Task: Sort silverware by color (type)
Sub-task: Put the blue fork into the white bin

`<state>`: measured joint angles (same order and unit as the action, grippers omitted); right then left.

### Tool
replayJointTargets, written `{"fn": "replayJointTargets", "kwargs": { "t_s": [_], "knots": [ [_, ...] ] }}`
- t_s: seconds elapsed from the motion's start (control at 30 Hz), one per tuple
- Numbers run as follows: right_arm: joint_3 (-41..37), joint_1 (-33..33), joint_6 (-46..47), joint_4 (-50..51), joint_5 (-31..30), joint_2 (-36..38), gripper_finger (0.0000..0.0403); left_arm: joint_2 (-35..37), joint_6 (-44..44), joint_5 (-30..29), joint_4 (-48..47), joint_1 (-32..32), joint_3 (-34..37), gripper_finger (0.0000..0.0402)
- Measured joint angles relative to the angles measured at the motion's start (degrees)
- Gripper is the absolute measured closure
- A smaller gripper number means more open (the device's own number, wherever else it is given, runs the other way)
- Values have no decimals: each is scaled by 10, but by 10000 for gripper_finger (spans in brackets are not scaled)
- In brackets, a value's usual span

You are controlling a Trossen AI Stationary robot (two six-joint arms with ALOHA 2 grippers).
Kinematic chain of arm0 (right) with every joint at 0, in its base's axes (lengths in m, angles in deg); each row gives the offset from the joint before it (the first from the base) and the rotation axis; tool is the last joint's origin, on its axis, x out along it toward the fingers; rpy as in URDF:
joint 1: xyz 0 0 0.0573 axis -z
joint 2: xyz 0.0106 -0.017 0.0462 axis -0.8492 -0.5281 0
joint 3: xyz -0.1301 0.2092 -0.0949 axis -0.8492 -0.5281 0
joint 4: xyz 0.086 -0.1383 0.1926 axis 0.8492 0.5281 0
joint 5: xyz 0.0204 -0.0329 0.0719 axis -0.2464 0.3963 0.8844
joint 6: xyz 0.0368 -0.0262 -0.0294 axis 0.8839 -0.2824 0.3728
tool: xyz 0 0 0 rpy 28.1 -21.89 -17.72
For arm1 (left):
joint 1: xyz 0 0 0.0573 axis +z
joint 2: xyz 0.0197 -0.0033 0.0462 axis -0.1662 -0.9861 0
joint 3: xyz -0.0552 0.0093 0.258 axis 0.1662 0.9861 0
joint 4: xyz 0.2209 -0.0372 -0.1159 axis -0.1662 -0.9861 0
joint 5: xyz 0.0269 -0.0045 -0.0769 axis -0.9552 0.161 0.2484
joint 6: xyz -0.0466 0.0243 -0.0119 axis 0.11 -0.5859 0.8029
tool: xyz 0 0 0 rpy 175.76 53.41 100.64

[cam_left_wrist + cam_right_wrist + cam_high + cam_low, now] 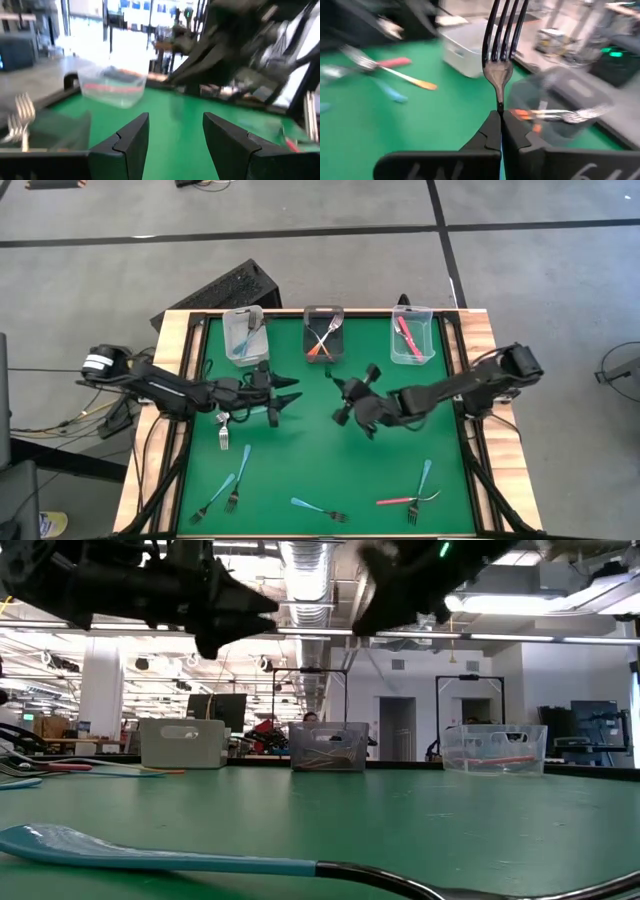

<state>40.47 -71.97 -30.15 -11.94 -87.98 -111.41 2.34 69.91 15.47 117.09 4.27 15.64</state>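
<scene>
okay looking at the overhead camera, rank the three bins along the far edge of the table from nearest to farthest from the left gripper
From the left gripper, in the high view:
1. The clear plastic bin holding light blue forks, at the row's left end, just beyond the gripper.
2. The dark grey middle bin holding orange-handled forks, a little farther off toward the right.
3. The clear bin holding pink-red forks, at the row's right end, clearly farthest.

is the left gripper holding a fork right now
No, in the left wrist view the left gripper shows its two dark fingers spread apart, with only the green table mat between them.
</scene>
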Motion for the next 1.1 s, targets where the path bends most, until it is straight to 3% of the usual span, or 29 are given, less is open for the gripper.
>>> {"fn": "replayJointTargets", "kwargs": {
  "t_s": [0.23, 0.5, 0.8, 0.93, 1.1],
  "knots": [
    [0, 50, -41, -65, -45, -60, 393, -65, -55, -104, 36, 8, -48, 229],
    [0, 56, -99, -100, -46, -63, 393, -102, -86, -104, 24, 38, -106, 229],
    [0, 41, -174, -136, -49, -61, 393, -100, -96, 47, -29, 79, -151, 229],
    [-1, 42, -175, -138, -49, -62, 393, -100, -91, 48, -56, 88, -166, 241],
    [-1, 42, -175, -137, -48, -62, 393, -100, -87, 19, -65, 94, -168, 296]
  ]
}}
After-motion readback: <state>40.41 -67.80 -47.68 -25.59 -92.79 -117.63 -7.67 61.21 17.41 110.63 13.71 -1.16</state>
